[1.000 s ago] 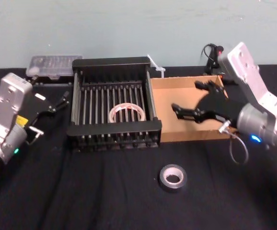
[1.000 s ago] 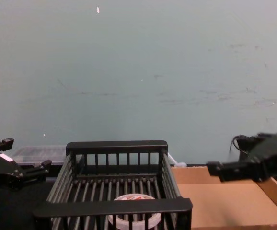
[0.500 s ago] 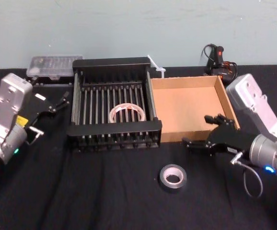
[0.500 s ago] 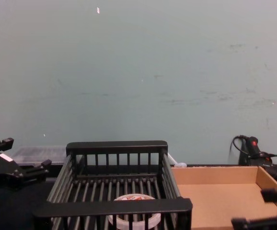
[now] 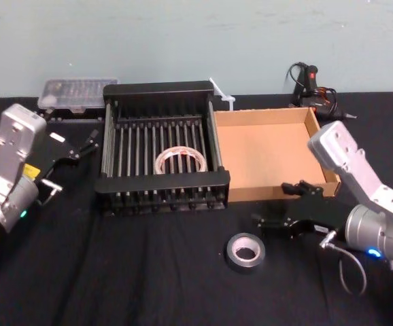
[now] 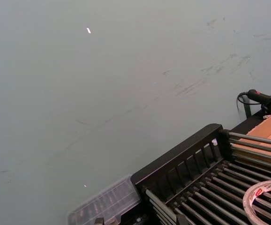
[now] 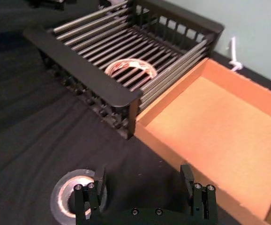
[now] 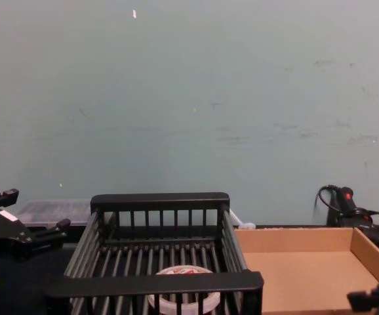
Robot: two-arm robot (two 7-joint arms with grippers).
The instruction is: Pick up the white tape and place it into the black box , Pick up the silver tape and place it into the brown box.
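White tape (image 5: 180,161) lies flat on the slatted floor of the black box (image 5: 162,182), front-centre. It's a thin, wide, whitish translucent ring with red print on the inner core.

Surface: bench (image 5: 115,278) under black cloth. Room: plain pale blue-green wall (image 5: 183,41) behind, lightly scuffed.

Left to right:
- Left gripper (image 5: 77,161) hangs above the bench just off the black box's left side, jaws spread.
- Clear plastic case (image 5: 77,92) at back-left, by the wall.
- Black box has thick rims and barred sides.
- Brown box (image 5: 264,153) is shallow tan cardboard with low walls, touching the black box's right side.
- Silver tape (image 5: 245,251) lies flat on the bench, hole up, near the brown box's front-left corner and apart from it. It's a small thick grey-silver roll with dark sides, narrower across than the white ring.
- Right gripper (image 5: 270,202) is low over the bench, between the silver tape and the brown box's front wall, jaws spread wide, not around the roll. In the right wrist view one of its fingers (image 7: 92,194) overlaps the roll's edge; can't tell if it touches.
- Black corded tool (image 5: 312,85) at back-right, behind the brown box.
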